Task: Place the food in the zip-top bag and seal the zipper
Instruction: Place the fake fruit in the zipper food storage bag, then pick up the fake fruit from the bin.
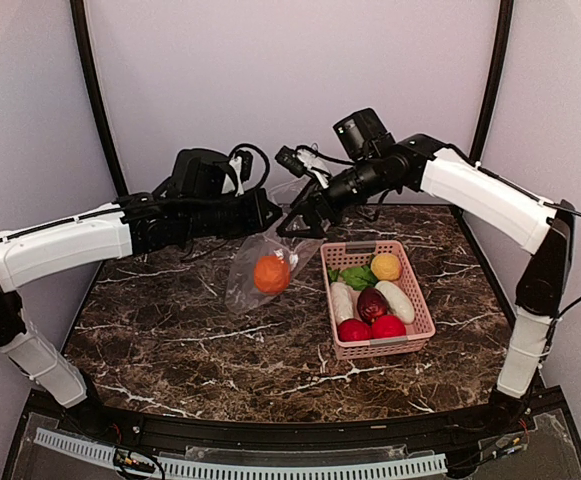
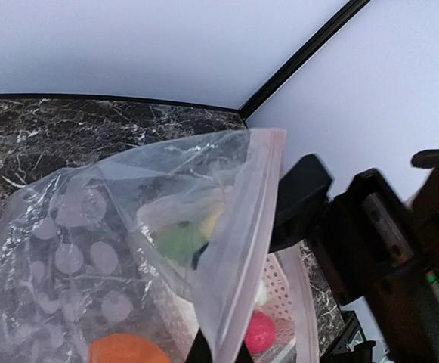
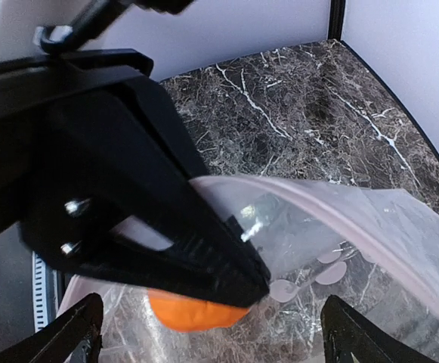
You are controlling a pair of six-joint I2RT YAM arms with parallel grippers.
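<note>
Step in hand: handling the bag. The flat, crinkly transparent plastic zip-top bag (image 1: 245, 285) hangs slanted above the dark marbled worktop (image 1: 200, 350), just left of the pink mesh plastic basket (image 1: 375, 346). One orange toy ball (image 1: 271, 273) sits inside the bag. The other food lies in the basket: a yellow ball (image 1: 386, 266), green leaves (image 1: 355, 277), two white oblong pieces (image 1: 342, 300), a maroon round fruit (image 1: 372, 303) and two red round fruits (image 1: 353, 330).

Left hand (image 3: 234, 272): jaws clamped tight on the bag's mouth edge, holding it up. Right hand (image 1: 295, 222): fingers spread wide, nothing between them, poised at the bag's mouth.

Zipper: the narrow whitish-pink closure strip (image 2: 249, 227) is unsealed and the mouth gapes.

Next move, as judged: the right hand must close on the bag's mouth edge while the left hand keeps the mouth lifted. Sealing is now due.

Differences between views:
- The top view alone shows the basket's full contents and both arms in relation.
- Both wrist views show the zipper strip running along the mouth edge. No slider tab can be made out there.
- The right wrist view alone shows the left hand's pinch on the edge at close range, the ball below it, and the right fingers set apart at the frame's lower corners.
</note>
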